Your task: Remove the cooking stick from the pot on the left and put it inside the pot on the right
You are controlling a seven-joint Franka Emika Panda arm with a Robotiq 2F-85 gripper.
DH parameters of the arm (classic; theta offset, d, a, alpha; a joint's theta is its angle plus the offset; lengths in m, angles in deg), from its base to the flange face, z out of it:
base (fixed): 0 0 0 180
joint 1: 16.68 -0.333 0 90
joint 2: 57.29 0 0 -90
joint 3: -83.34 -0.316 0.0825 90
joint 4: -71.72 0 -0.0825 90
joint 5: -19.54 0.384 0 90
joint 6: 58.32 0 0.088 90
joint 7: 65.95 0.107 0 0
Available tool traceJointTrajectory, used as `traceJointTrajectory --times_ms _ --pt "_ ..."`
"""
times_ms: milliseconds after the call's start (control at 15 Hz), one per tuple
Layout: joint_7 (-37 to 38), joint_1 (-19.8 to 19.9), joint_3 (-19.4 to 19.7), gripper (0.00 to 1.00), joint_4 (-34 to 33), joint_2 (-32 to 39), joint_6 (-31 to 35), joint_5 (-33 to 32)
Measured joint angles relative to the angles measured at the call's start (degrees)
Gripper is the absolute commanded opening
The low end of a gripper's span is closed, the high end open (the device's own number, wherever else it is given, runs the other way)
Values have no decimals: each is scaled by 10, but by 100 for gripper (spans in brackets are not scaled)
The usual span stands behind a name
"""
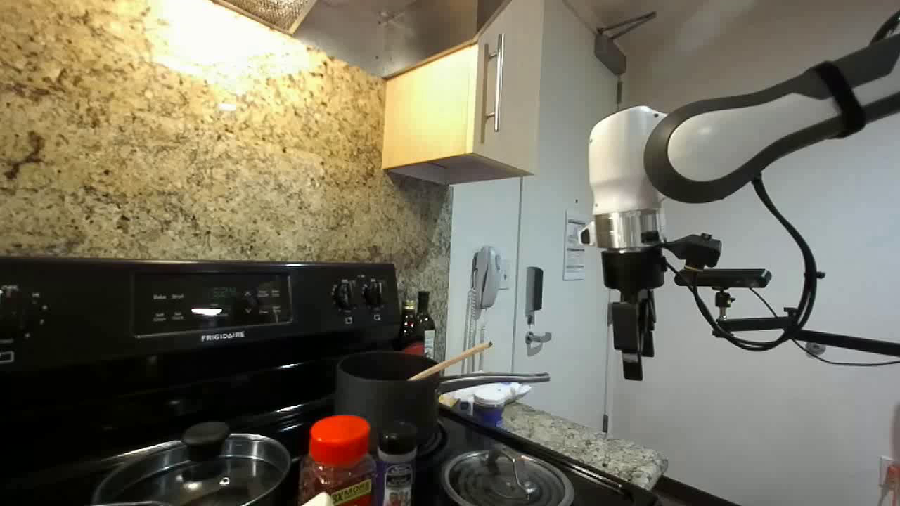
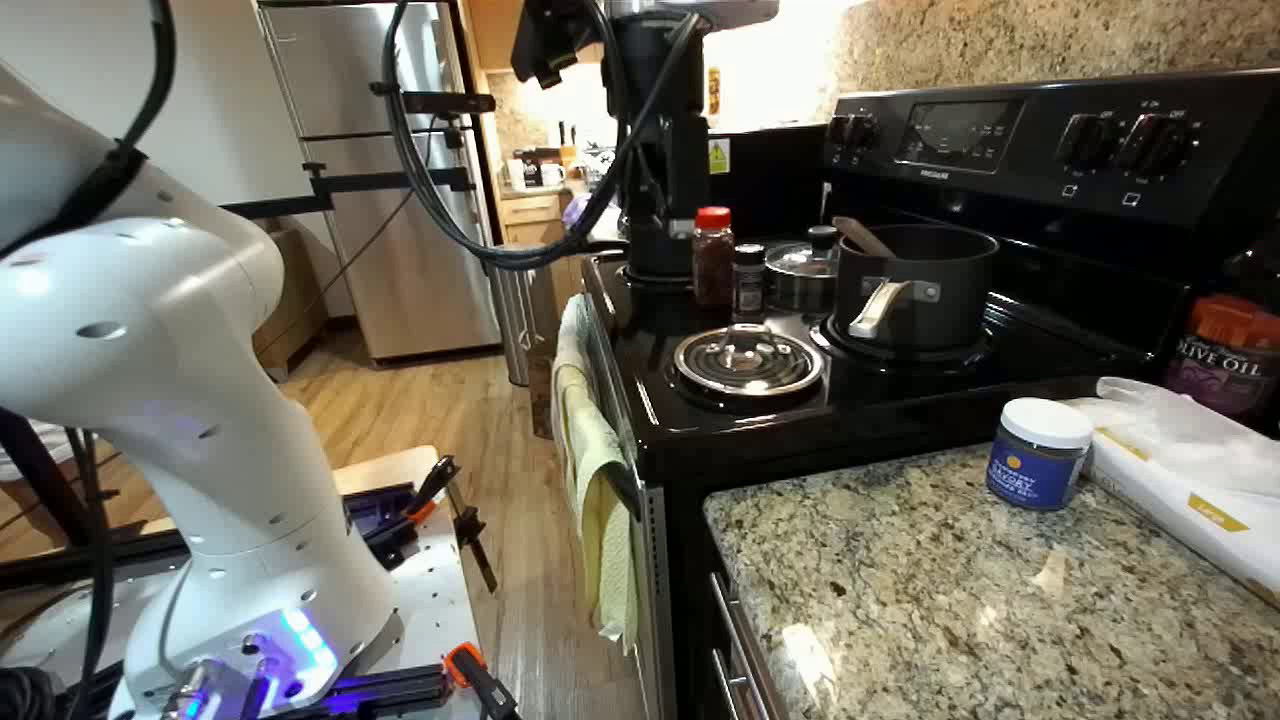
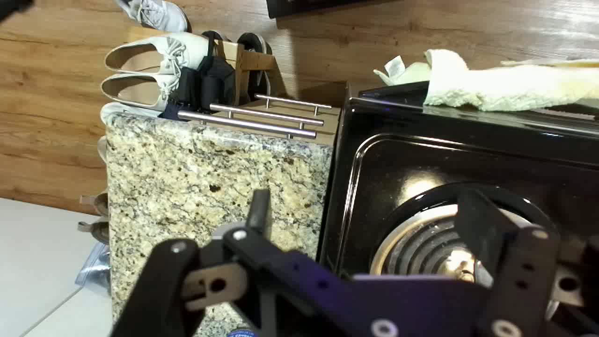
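In the pot (image 1: 383, 393) | cooking stick (image 1: 451, 362) | well apart from jaws | jaws spread wide

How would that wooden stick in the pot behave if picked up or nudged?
The wooden stick is thin, so probably light. It looks straight, without sagging, so likely stiff. Slanting out of the pot, it might slide if nudged.

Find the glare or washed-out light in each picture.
In an exterior view, the granite wall washes out white near its top; in an exterior view, the countertop carries bright reflections; in the wrist view, the glossy stovetop shows a pale glare patch.
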Motion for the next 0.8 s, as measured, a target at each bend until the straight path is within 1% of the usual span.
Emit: traceJointTrajectory --times_ms 267,467,600,800 --pt "-1 -3 1 100 -1 0 0 0" --pt "-16 -13 1 100 -19 10 0 -3" --pt "-43 -29 -1 100 -46 29 0 -5" --pt "-85 -65 -10 100 -90 70 -6 -5"
